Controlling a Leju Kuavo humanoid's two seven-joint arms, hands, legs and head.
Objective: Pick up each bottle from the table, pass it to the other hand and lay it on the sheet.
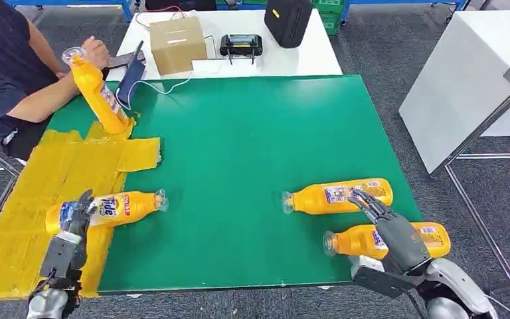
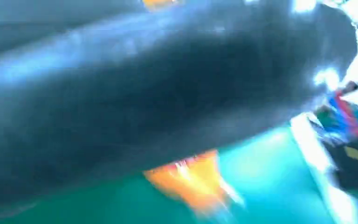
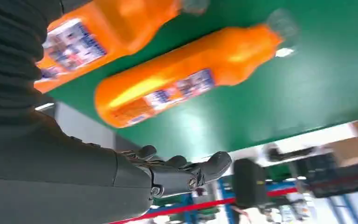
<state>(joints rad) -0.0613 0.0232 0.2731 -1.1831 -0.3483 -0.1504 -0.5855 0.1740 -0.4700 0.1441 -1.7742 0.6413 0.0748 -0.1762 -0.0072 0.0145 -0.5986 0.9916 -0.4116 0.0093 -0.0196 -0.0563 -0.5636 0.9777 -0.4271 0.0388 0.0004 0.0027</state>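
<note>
The right hand [image 1: 388,229] hovered with its fingers spread and empty over the nearest bottle [image 1: 431,239], which lay on the green table [image 1: 239,146] just beside a second bottle [image 1: 335,196]; a careless closing could knock one against the other and make them roll. The left hand [image 1: 73,222] was at a third bottle [image 1: 123,206] lying on the yellow sheet [image 1: 13,226], but I could not tell whether it held it, so pulling away too early might drag the bottle off. Farther back, a fourth bottle [image 1: 96,93] stood by itself at the sheet's far end.
</note>
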